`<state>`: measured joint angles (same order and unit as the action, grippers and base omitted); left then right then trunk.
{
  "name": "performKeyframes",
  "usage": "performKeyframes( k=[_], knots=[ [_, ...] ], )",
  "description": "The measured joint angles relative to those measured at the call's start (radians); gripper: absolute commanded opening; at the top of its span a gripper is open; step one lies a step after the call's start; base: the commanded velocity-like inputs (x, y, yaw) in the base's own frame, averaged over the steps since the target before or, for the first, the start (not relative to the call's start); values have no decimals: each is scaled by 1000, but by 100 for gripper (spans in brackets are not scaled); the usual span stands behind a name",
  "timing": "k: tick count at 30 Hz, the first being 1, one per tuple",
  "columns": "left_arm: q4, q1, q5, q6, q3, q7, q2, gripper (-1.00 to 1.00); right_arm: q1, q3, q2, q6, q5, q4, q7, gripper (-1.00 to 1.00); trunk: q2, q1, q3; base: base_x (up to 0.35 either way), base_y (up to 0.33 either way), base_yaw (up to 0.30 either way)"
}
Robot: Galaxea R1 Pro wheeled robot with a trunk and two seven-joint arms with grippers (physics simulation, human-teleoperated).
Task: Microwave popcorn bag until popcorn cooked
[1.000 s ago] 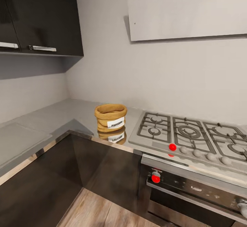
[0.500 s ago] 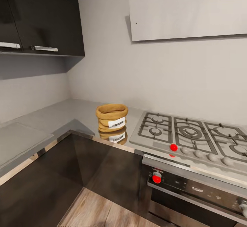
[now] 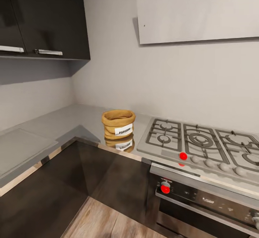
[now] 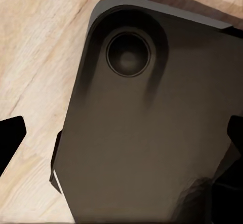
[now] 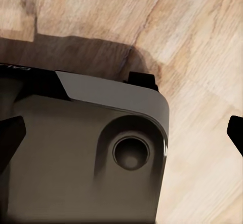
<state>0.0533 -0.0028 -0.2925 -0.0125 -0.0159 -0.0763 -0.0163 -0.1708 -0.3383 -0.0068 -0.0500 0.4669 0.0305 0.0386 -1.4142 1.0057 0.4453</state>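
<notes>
The tan burlap popcorn bag stands upright on the glossy grey countertop, near its front edge and just left of the gas hob. Its white label faces me, and its reflection shows in the worktop. What lies inside the sack is hidden by its rolled rim. The microwave is out of view. In the left wrist view my left gripper is open, with dark fingertips at the picture's edges, over my own dark base. The right wrist view has my right gripper open the same way above base and wooden floor.
A steel gas hob with grates and a red knob lies right of the bag, above a built-in oven. Dark wall cabinets hang over the corner counter. A pale hood panel sits above the hob. Wooden floor lies before the cabinets.
The whole head picture has drifted a little right and down, so the camera has moved. The bag stands where it did on the counter.
</notes>
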Motion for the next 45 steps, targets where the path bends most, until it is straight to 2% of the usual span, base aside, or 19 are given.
performKeyframes(
  k=[33,45],
  knots=[
    [0,0,7,0,11,-10,-2,100,0,0,2,13,-3,1,-3,100,231,-127,-103,0,0,0],
    [0,0,6,0,6,-10,-2,100,0,0,0,4,-3,0,-14,100,315,-173,-124,0,0,0]
  ],
)
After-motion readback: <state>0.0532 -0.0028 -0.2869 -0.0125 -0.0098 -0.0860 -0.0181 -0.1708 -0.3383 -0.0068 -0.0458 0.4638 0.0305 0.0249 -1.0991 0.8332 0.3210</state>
